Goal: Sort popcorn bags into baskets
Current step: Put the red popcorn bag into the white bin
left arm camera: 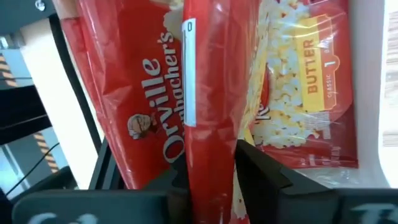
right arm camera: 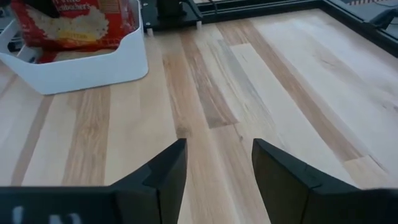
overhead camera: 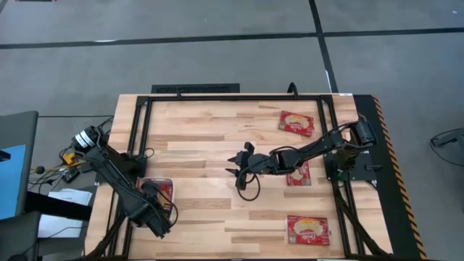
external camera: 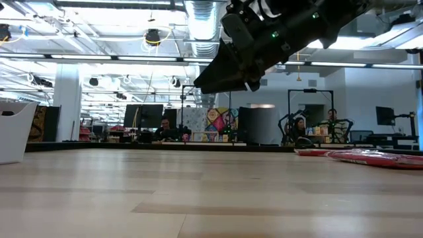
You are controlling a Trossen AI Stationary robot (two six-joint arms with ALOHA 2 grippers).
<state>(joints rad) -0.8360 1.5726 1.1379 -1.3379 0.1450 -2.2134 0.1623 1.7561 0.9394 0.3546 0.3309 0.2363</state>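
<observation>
A white basket (overhead camera: pixel 167 181) sits at the table's left, with a red popcorn bag (left arm camera: pixel 305 81) lying flat in it. My left gripper (overhead camera: pixel 154 194) stands over the basket, pointing down, shut on another red popcorn bag (left arm camera: pixel 149 93) that stands on edge between its fingers. My right gripper (overhead camera: pixel 239 170) hovers open over the table's middle with nothing between its fingers (right arm camera: pixel 217 165). Three more bags lie flat on the table's right side: one far (overhead camera: pixel 296 122), one in the middle (overhead camera: pixel 299 175), one near (overhead camera: pixel 307 229). My left gripper pinches a raised edge or fold of the bag (left arm camera: pixel 208 143) between its two fingers (left arm camera: pixel 258 171), coming from above and pointing down. The bag hangs below the fingers into the basket, on edge, over the flat bag; whether its lower end rests there cannot be seen.
A black frame (overhead camera: pixel 217 98) runs round the table's edges. The basket's white wall (right arm camera: pixel 93 68) faces the right gripper across bare wood. Beyond the table's far edge, the low view shows a room with desks and seated people (external camera: pixel 301 129).
</observation>
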